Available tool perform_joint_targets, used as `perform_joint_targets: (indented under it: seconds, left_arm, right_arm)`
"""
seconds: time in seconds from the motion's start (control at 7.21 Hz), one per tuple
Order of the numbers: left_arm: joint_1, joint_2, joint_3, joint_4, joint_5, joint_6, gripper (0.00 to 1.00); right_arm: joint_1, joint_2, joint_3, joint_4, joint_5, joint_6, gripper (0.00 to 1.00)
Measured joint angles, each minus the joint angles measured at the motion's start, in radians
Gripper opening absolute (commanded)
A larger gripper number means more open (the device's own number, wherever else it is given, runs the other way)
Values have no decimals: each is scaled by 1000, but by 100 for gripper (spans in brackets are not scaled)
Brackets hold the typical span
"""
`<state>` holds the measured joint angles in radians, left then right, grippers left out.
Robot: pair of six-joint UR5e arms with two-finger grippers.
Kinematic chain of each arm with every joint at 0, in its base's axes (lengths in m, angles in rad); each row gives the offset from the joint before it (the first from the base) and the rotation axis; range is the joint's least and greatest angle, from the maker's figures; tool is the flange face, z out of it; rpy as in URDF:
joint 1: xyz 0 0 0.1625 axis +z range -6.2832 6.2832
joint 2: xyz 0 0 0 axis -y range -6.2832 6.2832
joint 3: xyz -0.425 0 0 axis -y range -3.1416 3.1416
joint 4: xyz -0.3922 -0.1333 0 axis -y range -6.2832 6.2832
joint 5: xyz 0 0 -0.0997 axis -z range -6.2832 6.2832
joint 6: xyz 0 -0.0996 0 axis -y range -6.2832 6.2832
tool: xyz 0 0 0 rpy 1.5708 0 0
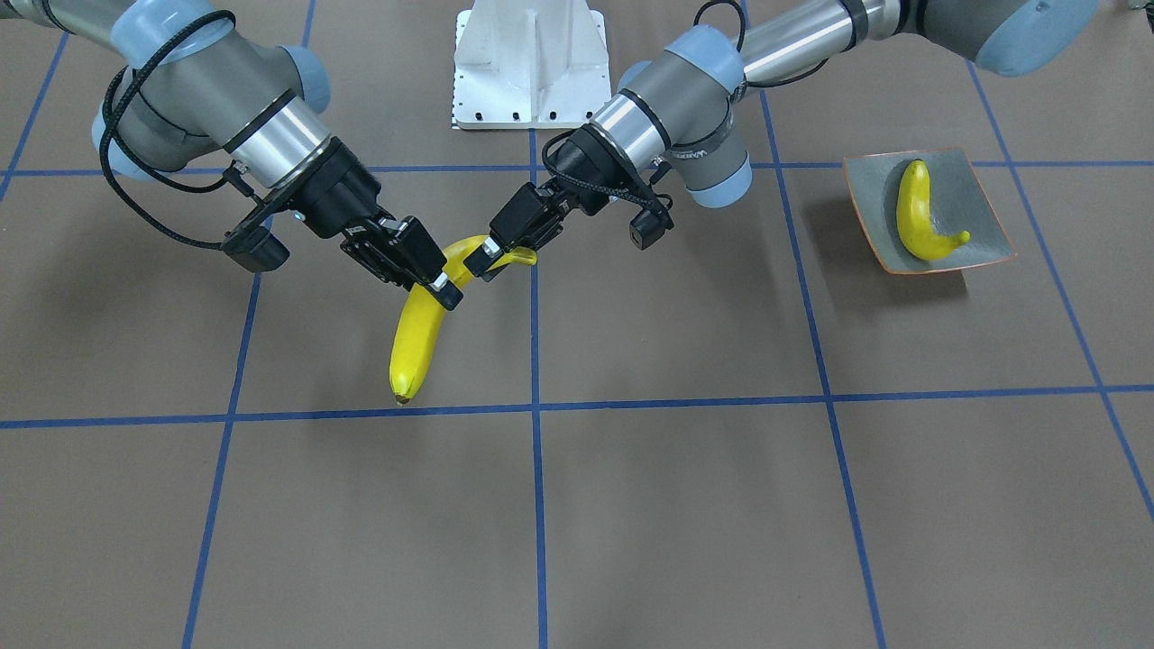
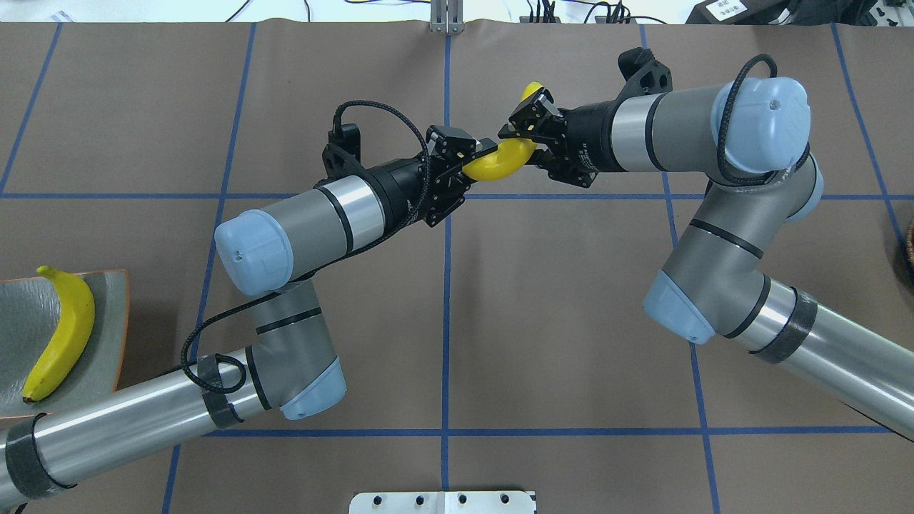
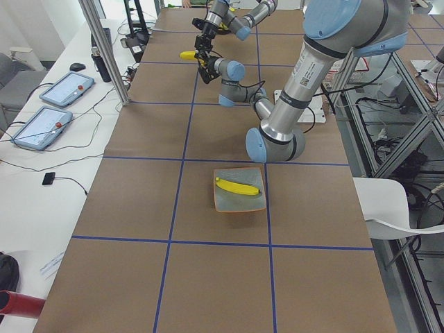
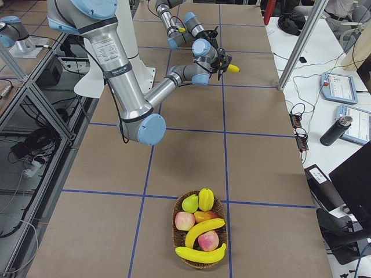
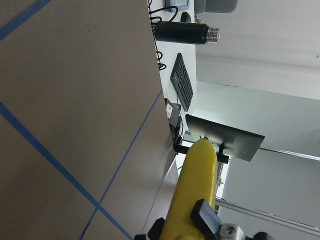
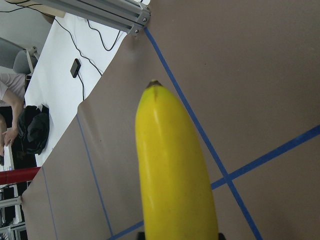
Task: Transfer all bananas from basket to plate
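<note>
Two sets of jaws clamp the held banana point(image 1: 416, 338) at centre frame, right gripper point(image 1: 439, 287) mid-body, left gripper point(image 1: 484, 260) at its stem end, while another banana point(image 1: 914, 216) lies on the plate point(image 1: 987, 227), upper right.

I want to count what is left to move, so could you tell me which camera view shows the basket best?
The exterior right view: the basket shows whole there, with two bananas among other fruit. The overhead exterior view catches only a sliver of its rim at the right edge. The exterior left view shows only a bit of it, behind the arm. The others do not show it.

Cropped at eight o'clock overhead: square grey-green orange-rimmed plate point(image 2: 108, 328). Barely showing at three o'clock: brown woven basket point(image 2: 910, 250).
</note>
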<state>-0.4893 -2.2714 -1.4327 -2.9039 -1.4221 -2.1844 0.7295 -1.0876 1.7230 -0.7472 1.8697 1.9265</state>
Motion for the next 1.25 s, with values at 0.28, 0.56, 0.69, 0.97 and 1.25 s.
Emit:
perform_joint_targets:
  seconds: [0.28,0.56,0.69,0.97,1.25]
  left_arm:
    - [-1,-1,-1,0,0,-1,0]
    - [0,0,-2,0,-1,-3,0]
    - [0,0,-2,0,-1,-3,0]
    - [-3,0,-3,0,-1,-3,0]
    - [-31,11,-3,0,-4,1,0]
  right_arm:
    - [-8,5,-1,0,0,28,100]
    - [-10,10,-2,2,-6,60,100]
    - [-10,11,-1,3,-9,63,100]
    - [-7,11,6,4,-7,62,100]
    - [37,7,13,2,43,60,100]
